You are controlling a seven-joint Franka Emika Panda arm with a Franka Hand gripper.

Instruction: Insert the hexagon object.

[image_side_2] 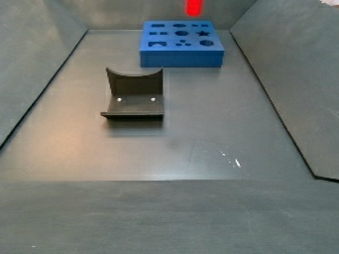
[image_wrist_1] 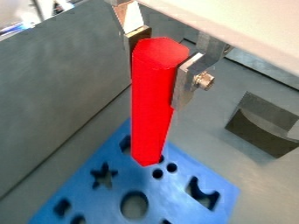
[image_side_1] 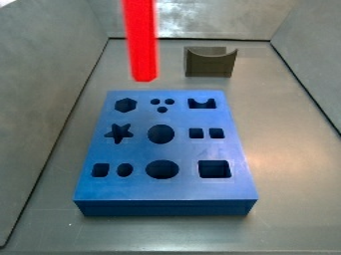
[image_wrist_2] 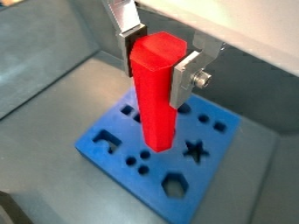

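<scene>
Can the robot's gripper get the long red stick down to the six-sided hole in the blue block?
Probably yes. The gripper holds the long glossy red hexagon bar upright above the flat blue block with cut-out shapes. The hexagon hole lies open, nothing covering it. The dark grey notched block sits well aside.

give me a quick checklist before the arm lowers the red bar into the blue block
1. Grip: the gripper is shut on the red bar, a finger flat against its side: ok.
2. Bar upright, lower end pointing down in a side view: ok.
3. Bar clear of the blue block, hanging above it: ok.
4. Hexagon hole open and unblocked: ok.
5. Bar end lined up over that hole: cannot tell.
6. Dark grey notched block sits apart from the blue block: ok.
</scene>
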